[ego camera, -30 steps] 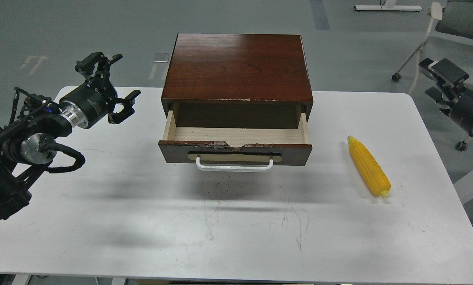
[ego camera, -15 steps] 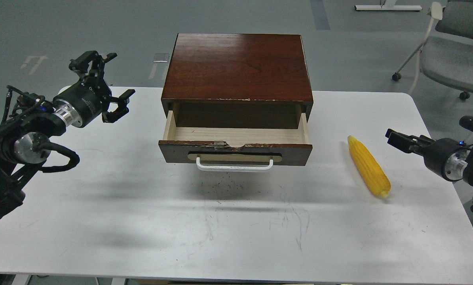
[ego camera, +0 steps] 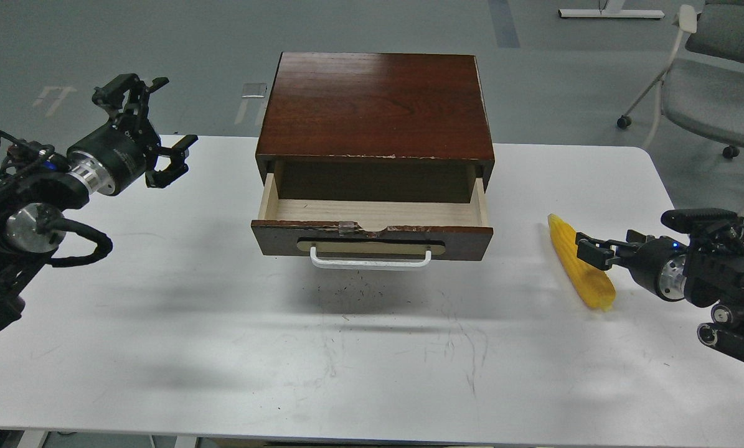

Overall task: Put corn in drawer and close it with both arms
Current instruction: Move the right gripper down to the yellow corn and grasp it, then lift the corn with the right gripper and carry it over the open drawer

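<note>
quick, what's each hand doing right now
left hand: open, holding nothing.
right hand: at the corn, open or closed cannot be told.

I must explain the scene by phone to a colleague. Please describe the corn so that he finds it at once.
Start from the dark red-brown drawer standing open in the middle of the white table. Look to its right: the corn lies flat there, at the right gripper. It is the only bright yellow, long, tapered thing.
</note>
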Robot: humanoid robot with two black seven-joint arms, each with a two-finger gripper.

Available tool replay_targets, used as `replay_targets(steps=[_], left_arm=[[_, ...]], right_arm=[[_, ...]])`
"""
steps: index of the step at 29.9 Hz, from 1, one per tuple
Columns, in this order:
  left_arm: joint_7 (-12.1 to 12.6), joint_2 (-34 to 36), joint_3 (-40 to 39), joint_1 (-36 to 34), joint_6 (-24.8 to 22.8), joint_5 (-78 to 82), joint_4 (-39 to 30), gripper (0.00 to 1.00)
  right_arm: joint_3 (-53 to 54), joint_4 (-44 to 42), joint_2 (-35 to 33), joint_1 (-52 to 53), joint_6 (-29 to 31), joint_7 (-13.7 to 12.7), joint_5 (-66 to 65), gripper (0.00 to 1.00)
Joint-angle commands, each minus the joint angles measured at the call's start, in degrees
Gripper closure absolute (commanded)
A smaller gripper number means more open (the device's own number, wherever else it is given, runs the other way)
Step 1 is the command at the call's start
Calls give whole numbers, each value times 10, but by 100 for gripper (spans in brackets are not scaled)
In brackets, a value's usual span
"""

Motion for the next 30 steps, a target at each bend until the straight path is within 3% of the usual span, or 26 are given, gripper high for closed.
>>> replay_targets(steps=[1,10,12,14,15,16,18,22,30], left_arm=[[0,11,0,2,-2,0,0,2],[0,33,-1,1,-9,0,0,2],[-1,34,0,1,-9,0,0,2],[-2,35,0,2,-7,0,0,2],[-2,35,0,2,-6,0,0,2],[-2,34,0,2,-6,0,0,2],[-2,34,0,2,-5,0,0,2],[-2,34,0,2,-3,0,0,2],[-2,34,0,2,-1,0,0,2]], right_arm=[[-1,-9,26,-11,-3,1,0,4],[-1,-20,71,-15,-4,1,0,7],[-6,-27,71,-17,-3,1,0,12],[-19,-36,71,-17,-3,-3,3,33],[-21,-36,71,-17,-3,-4,4,38],[-24,-34,71,-15,0,-7,6,53],[-25,-31,71,-15,1,-9,7,64],[-24,-26,71,-10,2,-10,8,97],[-18,5,50,15,-2,-11,9,100]])
